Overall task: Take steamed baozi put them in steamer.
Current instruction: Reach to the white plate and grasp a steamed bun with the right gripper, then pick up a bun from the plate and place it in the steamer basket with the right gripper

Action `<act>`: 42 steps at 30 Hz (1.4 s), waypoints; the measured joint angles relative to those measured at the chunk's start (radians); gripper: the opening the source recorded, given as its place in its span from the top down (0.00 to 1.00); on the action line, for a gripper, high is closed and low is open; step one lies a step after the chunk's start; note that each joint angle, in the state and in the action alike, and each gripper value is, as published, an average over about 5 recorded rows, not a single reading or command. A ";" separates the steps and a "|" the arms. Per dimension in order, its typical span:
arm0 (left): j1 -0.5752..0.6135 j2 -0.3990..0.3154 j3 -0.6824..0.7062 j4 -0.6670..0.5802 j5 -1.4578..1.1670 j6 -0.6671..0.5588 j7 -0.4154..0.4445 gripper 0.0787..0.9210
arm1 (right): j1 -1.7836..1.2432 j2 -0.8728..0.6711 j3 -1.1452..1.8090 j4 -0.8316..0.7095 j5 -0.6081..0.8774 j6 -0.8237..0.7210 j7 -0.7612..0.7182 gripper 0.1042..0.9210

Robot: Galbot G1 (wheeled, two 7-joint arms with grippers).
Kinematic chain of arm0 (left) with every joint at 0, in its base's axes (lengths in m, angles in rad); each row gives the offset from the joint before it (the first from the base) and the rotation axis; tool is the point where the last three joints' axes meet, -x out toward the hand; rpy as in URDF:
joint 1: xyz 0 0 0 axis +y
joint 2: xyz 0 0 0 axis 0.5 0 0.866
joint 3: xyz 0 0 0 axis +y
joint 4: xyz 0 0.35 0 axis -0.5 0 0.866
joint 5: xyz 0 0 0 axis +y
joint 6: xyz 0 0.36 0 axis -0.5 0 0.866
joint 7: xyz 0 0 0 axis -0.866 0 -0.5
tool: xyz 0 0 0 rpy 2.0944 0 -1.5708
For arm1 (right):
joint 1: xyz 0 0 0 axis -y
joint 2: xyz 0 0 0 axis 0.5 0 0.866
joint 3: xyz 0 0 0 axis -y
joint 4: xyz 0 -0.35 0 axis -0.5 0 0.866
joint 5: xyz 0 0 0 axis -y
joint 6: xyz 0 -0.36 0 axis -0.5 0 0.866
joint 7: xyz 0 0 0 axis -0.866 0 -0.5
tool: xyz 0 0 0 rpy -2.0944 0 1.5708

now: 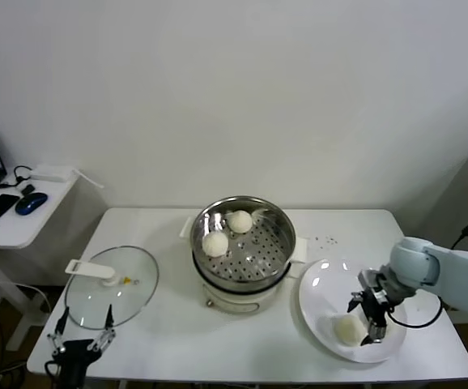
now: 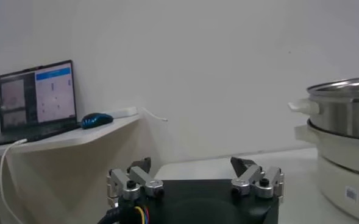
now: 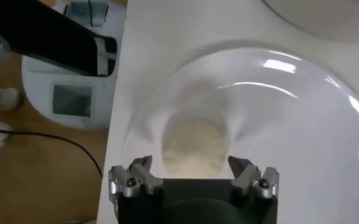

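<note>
Buns first: you have two round off-white steamed baozi inside the shiny stainless-steel steamer mid-tabletop, and one more baozi on the flat white plate to its right. Your right tool hovers wide open over that bun, fingers either side, not gripping. Your left tool idles open by the round glass lid.
</note>
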State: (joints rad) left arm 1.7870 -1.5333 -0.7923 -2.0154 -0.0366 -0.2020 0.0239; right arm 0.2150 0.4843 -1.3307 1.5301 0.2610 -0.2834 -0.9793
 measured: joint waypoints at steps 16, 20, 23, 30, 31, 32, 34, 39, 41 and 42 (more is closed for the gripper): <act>-0.012 -0.001 -0.001 0.009 -0.003 0.006 0.000 0.12 | -0.044 0.038 0.028 -0.029 -0.018 -0.004 -0.004 0.16; -0.013 -0.001 -0.002 0.010 -0.004 0.006 0.000 0.12 | -0.049 0.037 0.035 -0.031 -0.022 -0.004 -0.013 0.23; -0.013 -0.001 -0.002 0.012 -0.006 0.006 0.000 0.12 | -0.052 0.035 0.042 -0.033 -0.027 -0.003 -0.020 0.24; -0.015 -0.003 0.000 0.014 -0.006 0.006 0.000 0.12 | -0.054 0.032 0.053 -0.031 -0.030 -0.004 -0.028 0.28; -0.016 -0.004 0.001 0.014 -0.006 0.006 0.000 0.12 | -0.054 0.032 0.054 -0.030 -0.031 -0.004 -0.028 0.29; -0.016 -0.004 0.001 0.014 -0.006 0.006 0.000 0.12 | -0.053 0.031 0.056 -0.029 -0.031 -0.004 -0.029 0.30; -0.016 -0.004 0.001 0.014 -0.006 0.006 0.000 0.12 | -0.051 0.029 0.059 -0.026 -0.030 -0.004 -0.030 0.31; -0.017 -0.004 0.000 0.013 -0.007 0.006 -0.001 0.12 | -0.034 0.022 0.062 -0.015 -0.029 0.001 -0.038 0.32; -0.018 -0.004 0.000 0.012 -0.007 0.006 -0.001 0.12 | -0.019 0.018 0.058 -0.007 -0.028 0.006 -0.044 0.32; -0.018 -0.004 0.000 0.012 -0.008 0.007 -0.001 0.12 | -0.009 0.015 0.055 -0.002 -0.027 0.009 -0.048 0.32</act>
State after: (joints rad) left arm 1.7686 -1.5378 -0.7922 -2.0036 -0.0442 -0.1952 0.0232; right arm 0.2057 0.4996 -1.2759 1.5280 0.2335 -0.2745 -1.0269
